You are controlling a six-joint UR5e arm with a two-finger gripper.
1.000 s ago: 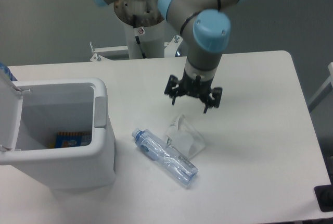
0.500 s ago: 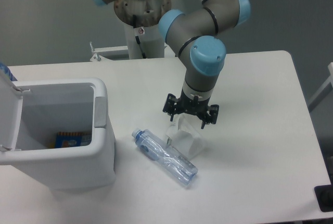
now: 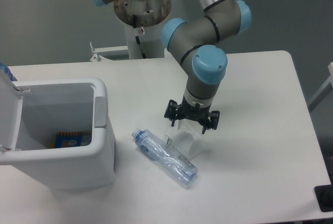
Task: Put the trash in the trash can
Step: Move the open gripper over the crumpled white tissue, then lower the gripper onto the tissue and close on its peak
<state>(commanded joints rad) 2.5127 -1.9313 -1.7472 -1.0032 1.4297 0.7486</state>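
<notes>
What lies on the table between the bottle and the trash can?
Nothing: in the fixed camera view, only bare white table separates the bottle from the trash can.

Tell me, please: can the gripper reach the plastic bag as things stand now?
Probably yes. The gripper hangs right over the plastic bag, jaws apart, and nothing lies between them. The bottle lies beside the bag, on its left, and could crowd one finger.

A table [image 3: 260,146] holds a bin [image 3: 99,153] at the left, lid [image 3: 9,110] open, with a packet [image 3: 73,139] inside. Right of the bin lies a bottle [image 3: 165,158], cap toward the bin. A bag [image 3: 184,141] touches the bottle's far side. The gripper [image 3: 191,122] is directly above the bag.
</notes>
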